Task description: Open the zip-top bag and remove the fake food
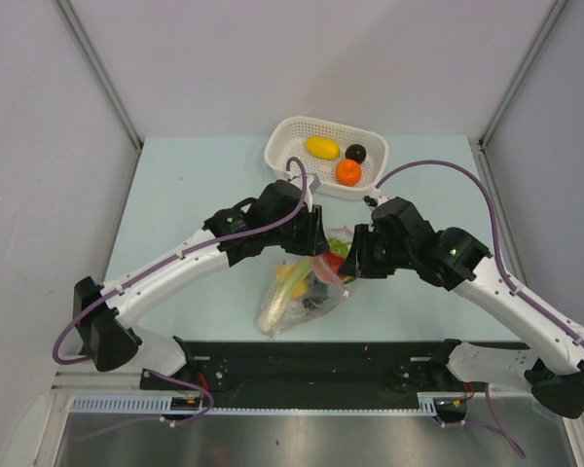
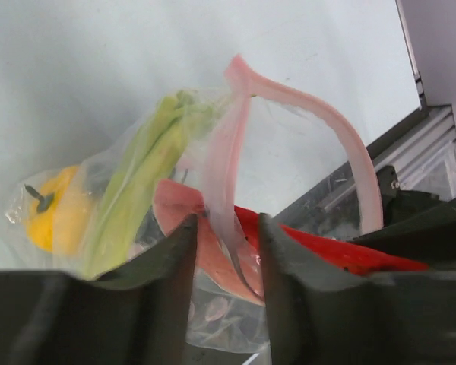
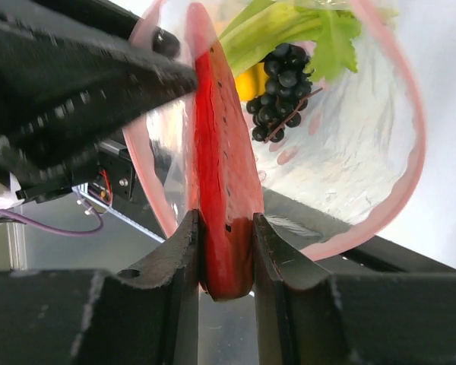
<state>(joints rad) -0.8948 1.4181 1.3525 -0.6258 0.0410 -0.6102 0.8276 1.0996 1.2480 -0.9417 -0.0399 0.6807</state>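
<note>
The zip-top bag lies mid-table with its pink zip strip spread into an open loop. My left gripper is closing on the bag's rim; the strip runs between its fingers. My right gripper is at the bag's mouth, shut on a red watermelon slice that is partly out of the bag. Inside the bag are a green-white stalk, a dark grape bunch and a yellow piece.
A white perforated basket stands at the back of the table, just beyond the grippers. It holds a yellow lemon, a dark round fruit and an orange. The black arm-base rail runs along the near edge.
</note>
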